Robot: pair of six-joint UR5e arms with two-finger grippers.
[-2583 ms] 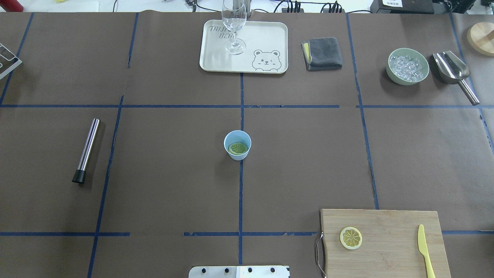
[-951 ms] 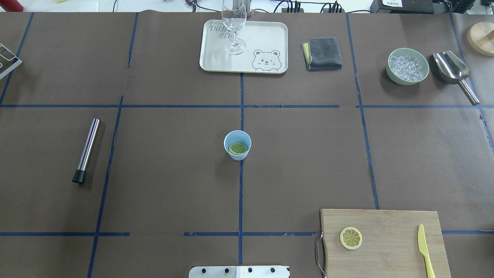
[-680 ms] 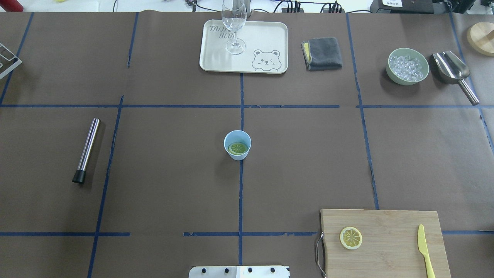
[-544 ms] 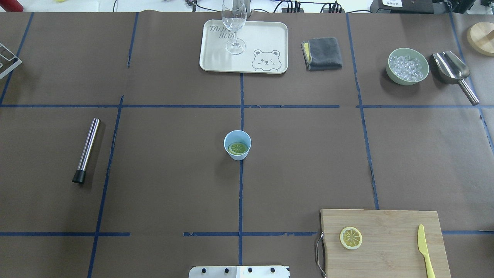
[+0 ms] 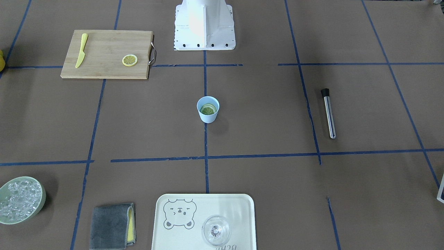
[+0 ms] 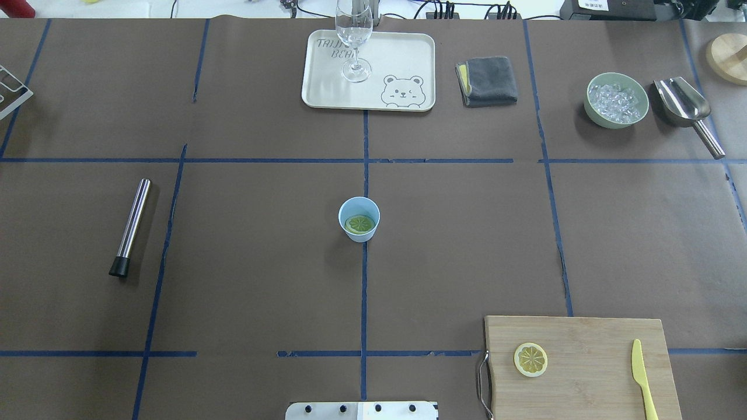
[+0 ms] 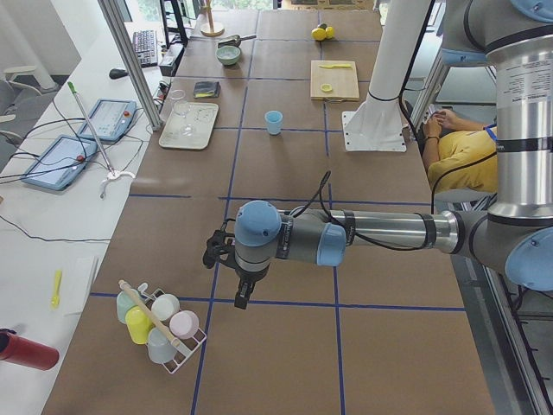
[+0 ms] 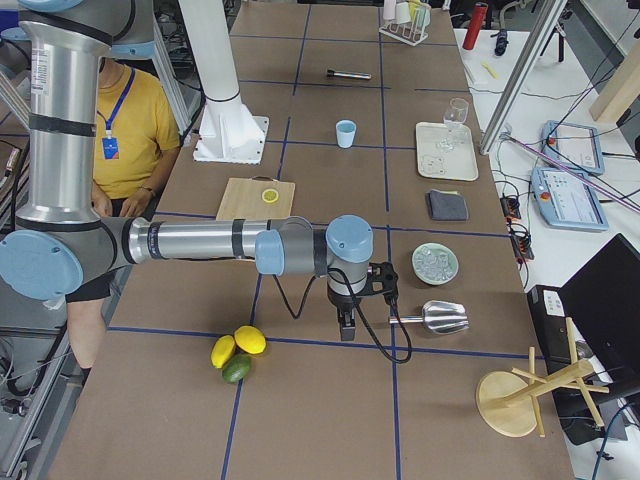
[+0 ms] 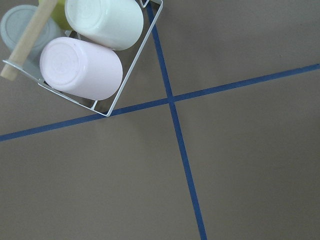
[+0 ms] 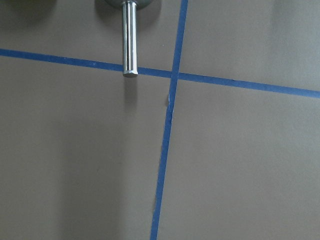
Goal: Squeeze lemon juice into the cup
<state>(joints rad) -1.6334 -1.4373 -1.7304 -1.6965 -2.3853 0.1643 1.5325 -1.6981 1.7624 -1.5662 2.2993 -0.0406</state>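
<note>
Cup unguarded, arms out at the table's ends

We judge the cup (image 6: 359, 219), mid-table with lime slices (image 6: 359, 224) inside, could tip under a press, since nothing steadies it. The left gripper (image 7: 243, 299) points down over the left end, the right gripper (image 8: 346, 331) over the right end; whether either is parted, we cannot tell.

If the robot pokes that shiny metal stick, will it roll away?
Probably: the metal stick is a smooth round tube lying flat on the table, so a sideways poke would likely roll it. Its shiny side may be slippery to pinch. It looks stiff, not bendy.
</note>
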